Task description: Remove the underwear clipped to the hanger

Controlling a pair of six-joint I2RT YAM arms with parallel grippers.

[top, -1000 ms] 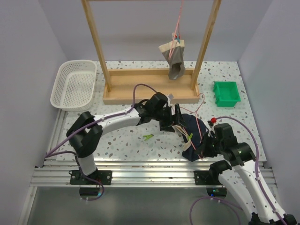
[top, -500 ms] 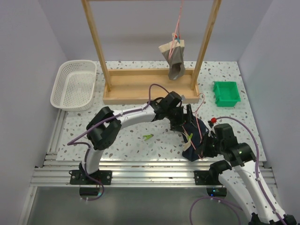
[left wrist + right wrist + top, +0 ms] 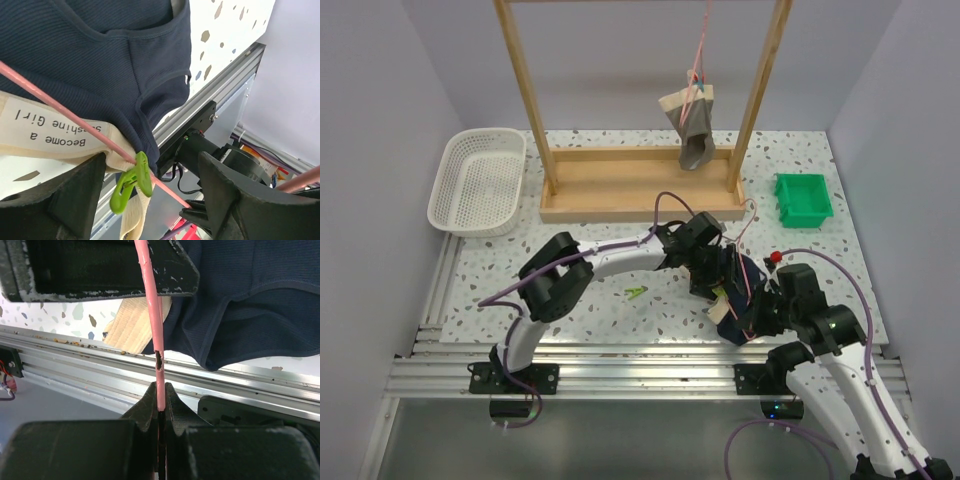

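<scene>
The navy underwear (image 3: 738,282) with its tan waistband (image 3: 50,132) lies low at the front right of the table, clipped to a pink hanger (image 3: 60,111) by a green clip (image 3: 131,182). My left gripper (image 3: 150,200) is open and straddles that clip and the hanger wire, with one finger on each side. In the top view the left gripper (image 3: 720,290) is over the waistband. My right gripper (image 3: 159,390) is shut on the pink hanger wire (image 3: 152,315), just above the front edge of the navy cloth (image 3: 250,300). Grey underwear (image 3: 695,135) hangs from a pink hanger on the wooden rack.
The wooden rack (image 3: 640,195) stands across the back. A white basket (image 3: 480,180) sits at back left and a green bin (image 3: 804,198) at back right. A loose green clip (image 3: 636,292) lies on the table. The metal rail (image 3: 620,345) runs along the front edge.
My left arm has stretched right and toward the front, bringing its gripper over the navy underwear's clipped waistband. The right gripper has kept its hold in place.
</scene>
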